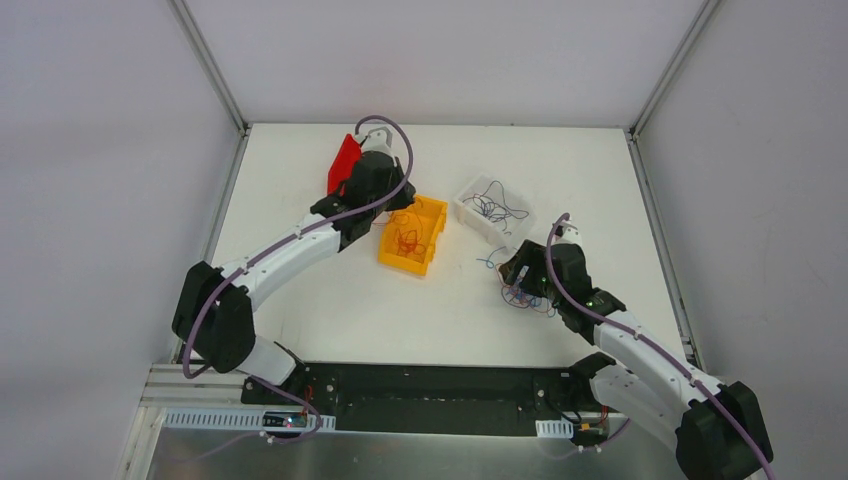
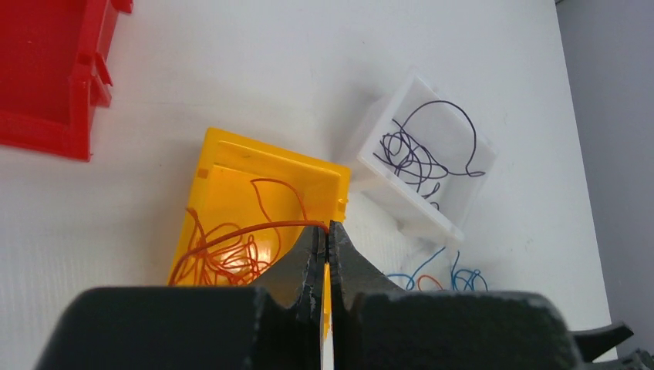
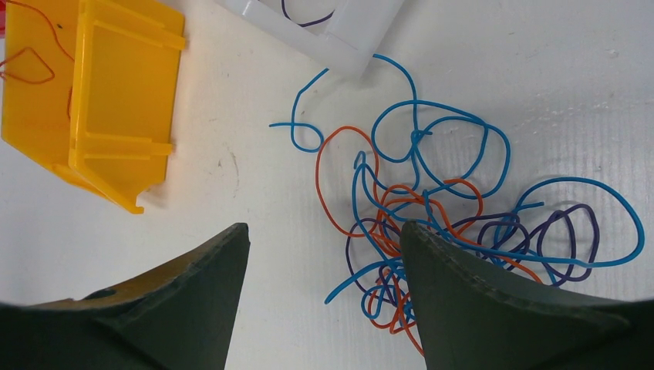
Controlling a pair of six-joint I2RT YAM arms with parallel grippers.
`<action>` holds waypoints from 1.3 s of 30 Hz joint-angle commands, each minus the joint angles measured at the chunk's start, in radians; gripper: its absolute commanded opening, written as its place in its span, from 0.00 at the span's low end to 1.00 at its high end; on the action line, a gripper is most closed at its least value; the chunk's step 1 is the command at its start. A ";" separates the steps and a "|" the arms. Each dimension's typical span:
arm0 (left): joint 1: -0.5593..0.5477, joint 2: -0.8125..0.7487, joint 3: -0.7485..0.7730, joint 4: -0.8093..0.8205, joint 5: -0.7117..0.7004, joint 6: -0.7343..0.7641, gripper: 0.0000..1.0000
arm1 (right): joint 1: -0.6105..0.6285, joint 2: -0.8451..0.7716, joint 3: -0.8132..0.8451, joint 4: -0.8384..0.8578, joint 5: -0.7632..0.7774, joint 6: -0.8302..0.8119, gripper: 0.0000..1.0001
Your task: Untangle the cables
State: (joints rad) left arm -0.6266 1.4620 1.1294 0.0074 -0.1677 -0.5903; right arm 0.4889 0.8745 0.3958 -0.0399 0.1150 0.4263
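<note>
Main tangle point(image 3: 420, 208) of thin blue, orange and purple wires loose on the white table point(image 3: 231, 177), loops knotted through each other, just beside the white bin point(image 3: 339, 46). Orange bunch point(image 2: 224, 254) heaped in the yellow bin point(image 2: 231, 150), with one orange strand point(image 2: 278, 224) running up to the pinched-together left gripper point(image 2: 328, 227) tips. Dark purple squiggles point(image 2: 416, 154) coiled inside the white bin.

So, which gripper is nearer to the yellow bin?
Left. The left gripper hangs at the yellow bin's edge, shut on an orange cable that leads into it. The right gripper is apart from it, open over the tangled cables.
</note>
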 commanded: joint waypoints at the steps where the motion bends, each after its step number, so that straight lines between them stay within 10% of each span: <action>1: 0.022 0.030 0.011 0.064 0.025 -0.022 0.00 | -0.001 -0.014 -0.002 0.028 0.003 0.002 0.75; 31: 0.048 0.426 0.170 -0.037 0.232 -0.002 0.00 | 0.000 -0.019 -0.004 0.028 0.004 0.004 0.75; 39: 0.048 0.340 0.264 -0.250 0.161 0.064 0.36 | 0.001 -0.013 -0.003 0.030 0.004 0.004 0.75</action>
State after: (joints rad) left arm -0.5873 1.8877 1.3334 -0.1169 0.0341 -0.5632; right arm 0.4889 0.8696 0.3943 -0.0399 0.1154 0.4263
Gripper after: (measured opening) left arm 0.309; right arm 0.751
